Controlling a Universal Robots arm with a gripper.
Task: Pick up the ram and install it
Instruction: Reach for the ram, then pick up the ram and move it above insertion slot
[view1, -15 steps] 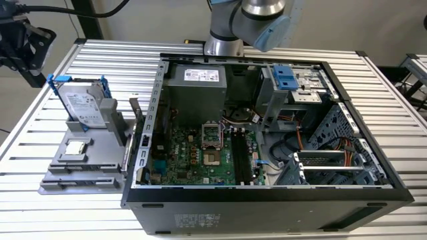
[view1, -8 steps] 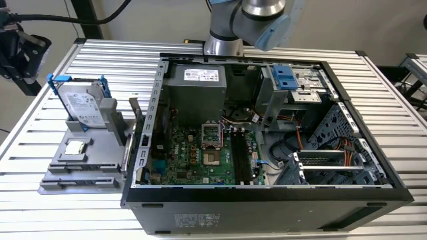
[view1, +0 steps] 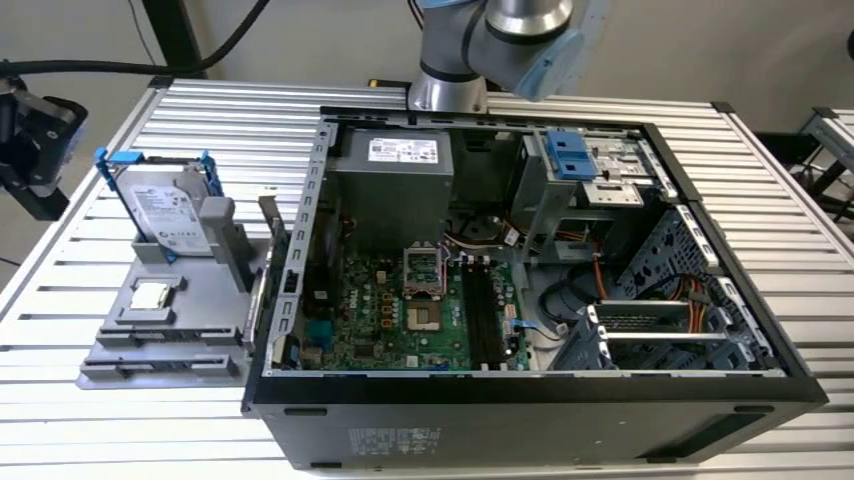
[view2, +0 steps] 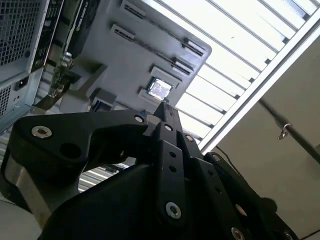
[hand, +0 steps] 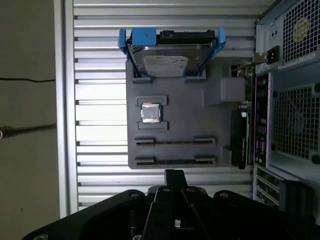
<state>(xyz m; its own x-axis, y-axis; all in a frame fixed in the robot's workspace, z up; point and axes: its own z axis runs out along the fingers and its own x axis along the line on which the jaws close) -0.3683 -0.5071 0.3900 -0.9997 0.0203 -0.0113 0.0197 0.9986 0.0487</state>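
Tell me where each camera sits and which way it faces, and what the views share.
Exterior view: high up, looking down on the open computer case and the grey parts tray at the exterior view's left; the arm's base shows beyond the case.
First wrist view: on the wrist, looking down past the gripper onto the tray.
Second wrist view: on the wrist, looking at a slant past the gripper across the tray.
Shared: all three show the tray and its square chip.
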